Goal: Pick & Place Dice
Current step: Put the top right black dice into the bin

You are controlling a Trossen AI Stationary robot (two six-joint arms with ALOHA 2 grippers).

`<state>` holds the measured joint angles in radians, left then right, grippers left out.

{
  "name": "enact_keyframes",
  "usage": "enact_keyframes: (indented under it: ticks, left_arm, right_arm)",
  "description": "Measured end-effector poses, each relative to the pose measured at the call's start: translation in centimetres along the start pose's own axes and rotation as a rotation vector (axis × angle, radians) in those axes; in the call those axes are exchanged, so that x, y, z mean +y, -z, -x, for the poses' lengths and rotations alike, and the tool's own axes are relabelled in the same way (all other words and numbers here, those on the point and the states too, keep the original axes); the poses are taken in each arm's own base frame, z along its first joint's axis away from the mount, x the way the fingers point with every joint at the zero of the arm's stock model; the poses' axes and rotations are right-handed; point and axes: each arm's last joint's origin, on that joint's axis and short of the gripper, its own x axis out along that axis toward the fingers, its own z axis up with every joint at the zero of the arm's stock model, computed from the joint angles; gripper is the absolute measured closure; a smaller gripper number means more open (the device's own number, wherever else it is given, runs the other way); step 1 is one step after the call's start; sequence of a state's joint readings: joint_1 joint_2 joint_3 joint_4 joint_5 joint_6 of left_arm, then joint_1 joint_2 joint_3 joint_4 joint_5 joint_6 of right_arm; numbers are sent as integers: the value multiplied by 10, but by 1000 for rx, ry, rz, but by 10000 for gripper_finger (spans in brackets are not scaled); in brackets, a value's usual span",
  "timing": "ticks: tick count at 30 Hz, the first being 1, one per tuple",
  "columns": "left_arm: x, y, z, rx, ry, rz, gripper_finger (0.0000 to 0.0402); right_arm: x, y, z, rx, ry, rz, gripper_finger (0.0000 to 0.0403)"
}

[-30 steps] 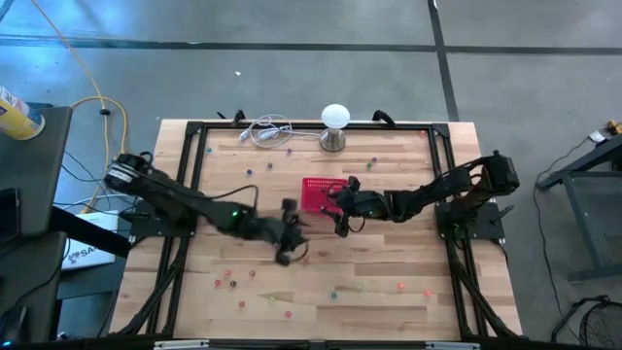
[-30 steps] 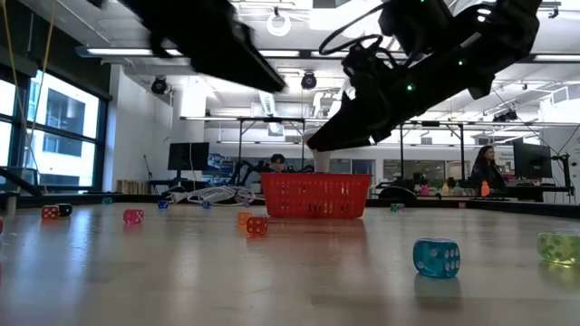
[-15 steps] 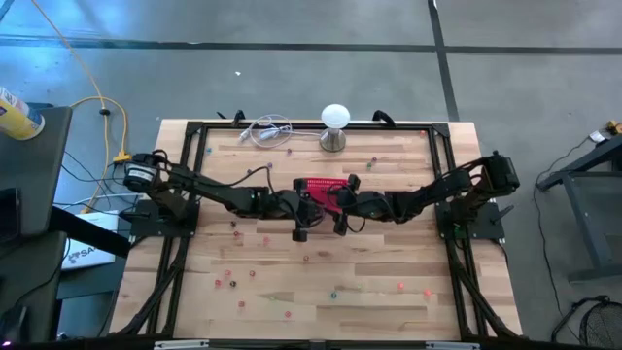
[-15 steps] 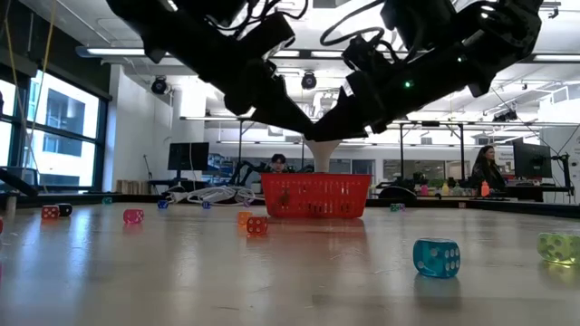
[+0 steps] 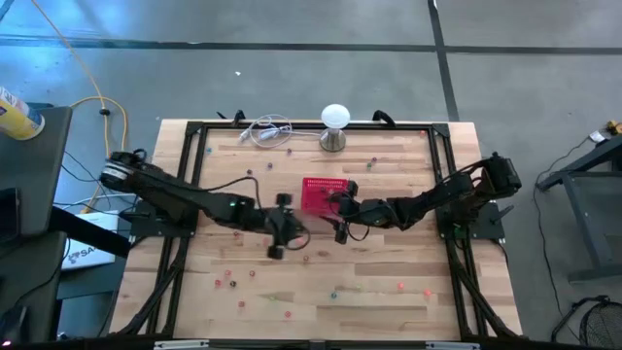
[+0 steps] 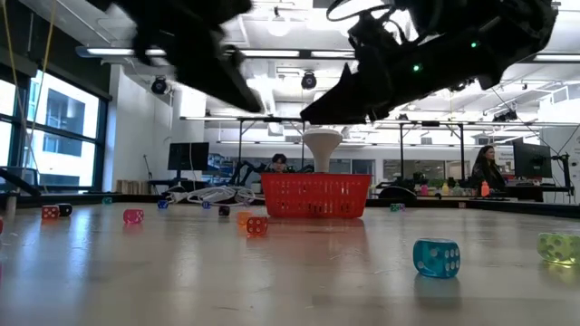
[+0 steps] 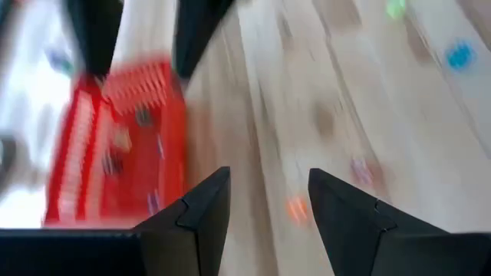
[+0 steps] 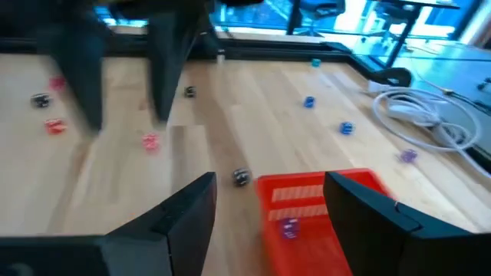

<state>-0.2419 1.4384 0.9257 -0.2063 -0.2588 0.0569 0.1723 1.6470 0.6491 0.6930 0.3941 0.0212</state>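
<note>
Dice (image 5: 231, 283) lie scattered over the wooden table (image 5: 389, 301), most of them along the near edge and toward the left arm's side, with a few already in the red mesh basket (image 5: 324, 194) at table centre. Left gripper (image 5: 276, 233) hangs above the table just left of and nearer than the basket, fingers released and nothing between them; its wrist view shows the basket ahead to one side and an orange die (image 7: 296, 207) close beyond its fingertips. Right gripper (image 5: 342, 216) hovers at the basket's near right corner, also open and empty, its wrist view looking over the basket rim toward the other arm. Judgement: left arm is the nearer one to the loose dice in front of the basket, so the next pick likely falls to it, needing a short drop onto a die. Dice are cubes, so no long axis matters.
</note>
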Motion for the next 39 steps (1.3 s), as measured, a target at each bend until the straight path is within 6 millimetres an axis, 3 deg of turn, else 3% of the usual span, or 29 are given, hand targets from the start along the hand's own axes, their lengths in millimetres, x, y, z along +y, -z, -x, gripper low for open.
enact_keyframes:
  ticks: [3,6,15,23,39]
  left_arm:
    - [0,9,14,99,6,74,233]
    - [5,19,14,184,-14,98,233]
    - [48,72,-24,276,-149,248,233]
    - [54,82,-35,191,8,274,233]
    - [54,97,-62,221,-12,200,233]
  right_arm:
    - [13,0,5,-8,-48,6,172]
    - [27,-3,12,-45,-94,2,172]
    - [60,-12,31,-154,-217,-12,172]
    - [63,-10,32,-137,-229,-2,172]
    - [64,-10,33,-136,-251,-11,172]
